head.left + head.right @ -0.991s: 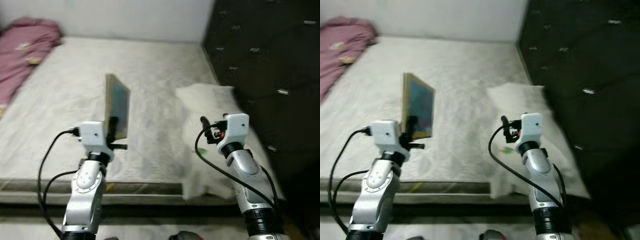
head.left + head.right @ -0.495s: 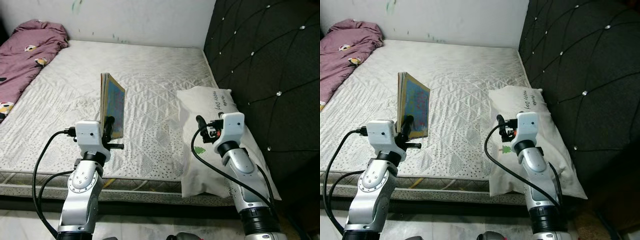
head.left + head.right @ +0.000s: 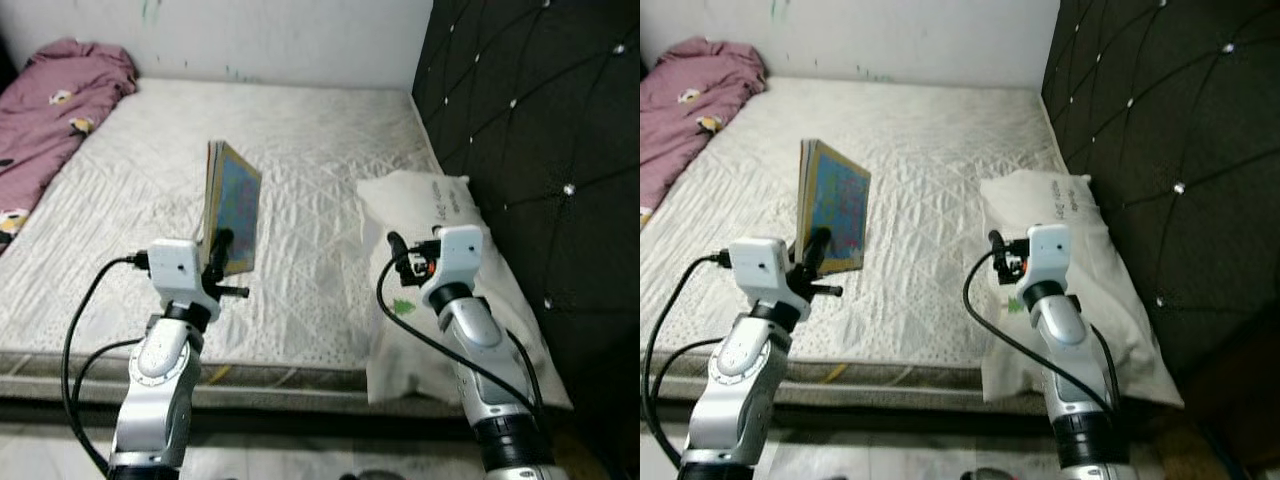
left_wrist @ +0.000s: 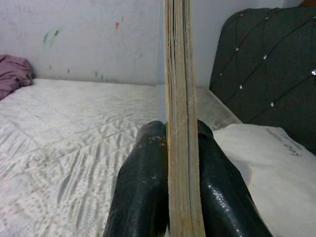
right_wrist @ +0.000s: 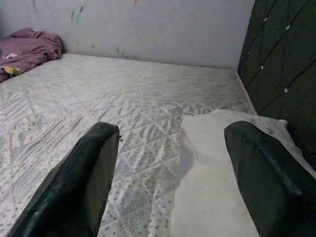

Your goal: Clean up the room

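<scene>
Cardboard book [image 3: 231, 206]: upright at frame centre-left, above the mattress [image 3: 320, 150].
Left gripper [image 4: 178, 163]: clamped on the book's lower edge.
Handling: stiff, light; likely to pivot, so grip deeper.
Right gripper [image 5: 173, 182]: spread wide, empty, over the pillow [image 3: 440, 220].

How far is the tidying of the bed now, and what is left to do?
Partly done. The left gripper holds the book upright above the mattress, lifted but not yet put away. The right gripper is open above the pillow. The purple blanket lies crumpled in the far corner.
</scene>
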Motion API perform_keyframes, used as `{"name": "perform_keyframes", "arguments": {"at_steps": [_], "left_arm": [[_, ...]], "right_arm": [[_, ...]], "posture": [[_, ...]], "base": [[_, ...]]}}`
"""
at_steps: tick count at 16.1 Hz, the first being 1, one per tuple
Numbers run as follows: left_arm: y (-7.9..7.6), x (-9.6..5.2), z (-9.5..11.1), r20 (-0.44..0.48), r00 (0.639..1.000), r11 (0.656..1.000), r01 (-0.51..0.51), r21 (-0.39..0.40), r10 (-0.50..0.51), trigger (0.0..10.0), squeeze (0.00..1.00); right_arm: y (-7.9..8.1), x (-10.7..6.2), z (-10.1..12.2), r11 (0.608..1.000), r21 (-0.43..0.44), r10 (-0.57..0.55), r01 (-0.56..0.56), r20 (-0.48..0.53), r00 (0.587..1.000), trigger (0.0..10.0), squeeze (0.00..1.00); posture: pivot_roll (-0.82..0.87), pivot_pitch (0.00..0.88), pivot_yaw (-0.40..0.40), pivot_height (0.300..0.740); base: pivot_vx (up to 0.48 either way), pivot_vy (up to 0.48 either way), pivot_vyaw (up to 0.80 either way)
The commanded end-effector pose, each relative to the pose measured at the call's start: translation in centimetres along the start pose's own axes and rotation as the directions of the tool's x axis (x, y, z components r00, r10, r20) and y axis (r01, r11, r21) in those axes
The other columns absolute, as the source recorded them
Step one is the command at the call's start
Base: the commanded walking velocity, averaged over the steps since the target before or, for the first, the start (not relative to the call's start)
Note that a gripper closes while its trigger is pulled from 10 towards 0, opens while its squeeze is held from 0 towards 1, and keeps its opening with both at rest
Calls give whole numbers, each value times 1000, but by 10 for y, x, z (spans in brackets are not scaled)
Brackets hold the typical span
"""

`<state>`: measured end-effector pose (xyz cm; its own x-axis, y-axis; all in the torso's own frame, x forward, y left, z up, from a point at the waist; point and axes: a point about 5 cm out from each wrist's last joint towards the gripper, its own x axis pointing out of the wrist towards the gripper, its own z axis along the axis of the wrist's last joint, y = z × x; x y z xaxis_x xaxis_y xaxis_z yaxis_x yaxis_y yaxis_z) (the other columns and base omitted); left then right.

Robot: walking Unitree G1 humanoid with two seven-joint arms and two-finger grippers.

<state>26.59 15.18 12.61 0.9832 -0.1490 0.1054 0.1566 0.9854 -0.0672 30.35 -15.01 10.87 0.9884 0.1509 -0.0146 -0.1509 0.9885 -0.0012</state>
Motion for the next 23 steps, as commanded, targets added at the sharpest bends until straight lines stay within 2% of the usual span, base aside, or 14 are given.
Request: {"name": "perform_keyframes", "arguments": {"at_steps": [1, 4, 8, 11, 18, 21, 23], "left_arm": [[0, 1, 11, 44, 999, 1000, 5, 8, -5, 10000, 0], [2, -2, 9, 29, 1000, 1000, -8, 14, 8, 10000, 0], [2, -1, 3, -9, 999, 999, -31, 34, 32, 10000, 0], [1, -1, 4, 3, 1000, 1000, -17, -1, 17, 10000, 0], [12, -13, 2, 10, 997, 994, -72, 82, 71, 10000, 0], [16, -18, 1, 8, 997, 992, -82, 92, 82, 10000, 0], [22, -27, -4, -22, 990, 987, -137, 86, 140, 10000, 0]], "right_arm": [[-1, 0, 2, 1000, 8, -10, 10, 4, 1000, 10000, 0], [-1, 0, 2, 1000, 11, -11, 11, 5, 1000, 10000, 0], [-3, 0, 3, 1000, 10, -17, 17, 5, 1000, 10000, 0], [-5, -1, 2, 1000, 9, -26, 26, 1, 1000, 10000, 0], [-6, -6, 0, 999, 6, -35, 35, -8, 999, 10000, 0], [-7, -10, -1, 999, 9, -42, 42, -8, 999, 10000, 0], [-10, -17, -3, 998, 19, -62, 62, -19, 998, 10000, 0]], "posture": [[16, 43, -15, 740], [16, 46, -17, 740], [10, 46, -17, 740], [8, 44, -22, 740], [8, 28, -18, 740], [9, 19, -18, 740], [5, 9, -15, 740]], "base": [[364, 0, 0], [311, 0, -594], [0, 0, 0], [0, 0, 0], [0, 0, -800], [0, 0, -800], [0, 0, -800]]}}
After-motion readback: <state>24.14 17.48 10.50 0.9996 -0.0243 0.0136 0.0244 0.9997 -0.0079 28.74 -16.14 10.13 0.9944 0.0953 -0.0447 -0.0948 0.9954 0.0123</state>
